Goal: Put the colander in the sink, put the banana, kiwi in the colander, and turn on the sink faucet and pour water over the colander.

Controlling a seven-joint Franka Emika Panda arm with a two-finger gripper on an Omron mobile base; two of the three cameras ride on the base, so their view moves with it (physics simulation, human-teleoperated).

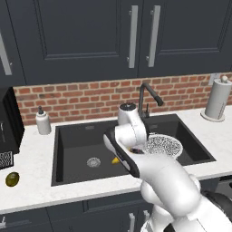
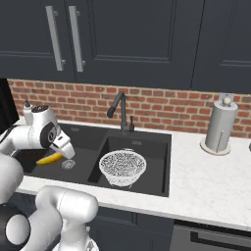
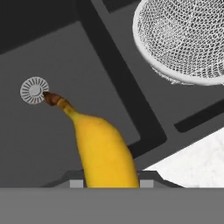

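Dark navy panelled wall cabinets (image 1: 90, 31) with steel bar handles hang above a red brick backsplash (image 1: 81, 97) and white marbled surface (image 2: 206, 179).

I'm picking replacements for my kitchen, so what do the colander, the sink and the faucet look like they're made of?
Colander: looks like white wire mesh, see-through weave under a solid rim; could be coated metal.
Sink: matte black, no glare, perhaps composite; its drain looks like silver metal.
Faucet: matte black, likely coated metal.

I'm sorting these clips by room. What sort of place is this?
A rendered home kitchen, by the look of it: a black double sink with a faucet, a brick backsplash and dark cabinets above.
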